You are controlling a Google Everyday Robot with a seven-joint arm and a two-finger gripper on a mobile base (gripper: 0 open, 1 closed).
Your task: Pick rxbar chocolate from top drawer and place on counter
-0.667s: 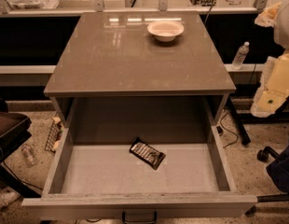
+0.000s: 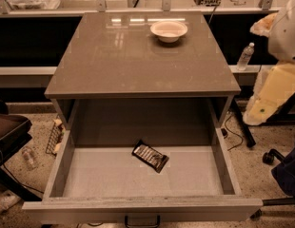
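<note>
Rightward, gripper (image 2: 262, 107) beside counter (image 2: 133, 65); white bowl (image 2: 169, 31) on its far end.

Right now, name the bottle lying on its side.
The bottle left of the top drawer, flat on the floor; the bottle right of the counter stands. Gripper in view.

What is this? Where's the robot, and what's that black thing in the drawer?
One camera looks down at a table with its top drawer pulled open. The pale arm at the right edge is the robot's. Its end effector, the grabbing part, hangs to the right of the counter. The black thing is a chocolate rxbar, lying flat on the drawer floor; nothing holds it. A small white bowl sits on the counter. The robot's job is to lift the bar onto the counter.
</note>
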